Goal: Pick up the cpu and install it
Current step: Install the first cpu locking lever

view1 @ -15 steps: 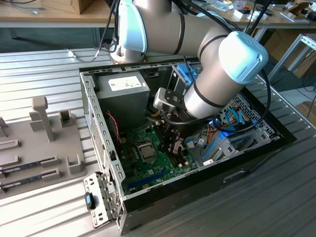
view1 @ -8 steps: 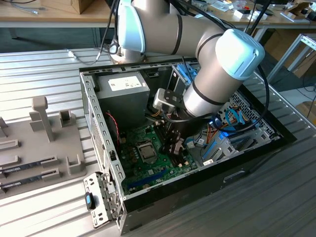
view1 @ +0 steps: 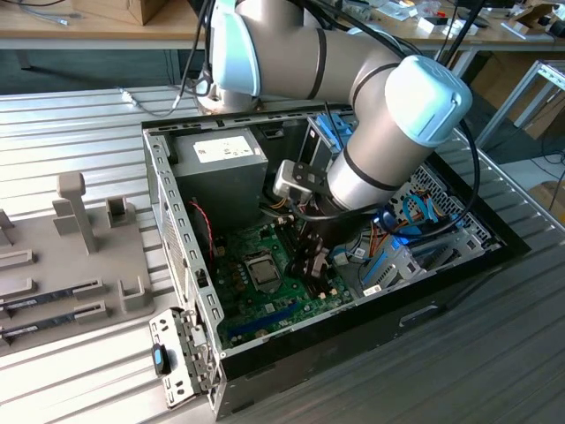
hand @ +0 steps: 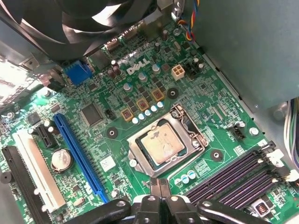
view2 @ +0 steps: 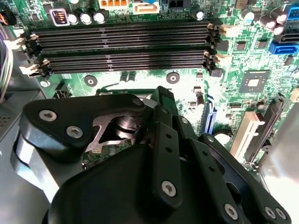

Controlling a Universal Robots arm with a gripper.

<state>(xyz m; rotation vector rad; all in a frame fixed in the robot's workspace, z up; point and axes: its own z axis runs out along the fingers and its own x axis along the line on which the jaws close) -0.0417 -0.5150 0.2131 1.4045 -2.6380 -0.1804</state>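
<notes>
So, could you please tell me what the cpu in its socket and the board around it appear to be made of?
The cpu looks topped with a flat metal plate, dull silver with a tan smear on it; its matte sheen suggests brushed metal. The socket frame around it seems bare steel, shiny at its edges. The motherboard appears to be green lacquered circuit laminate, glossy, with printed traces.
</notes>
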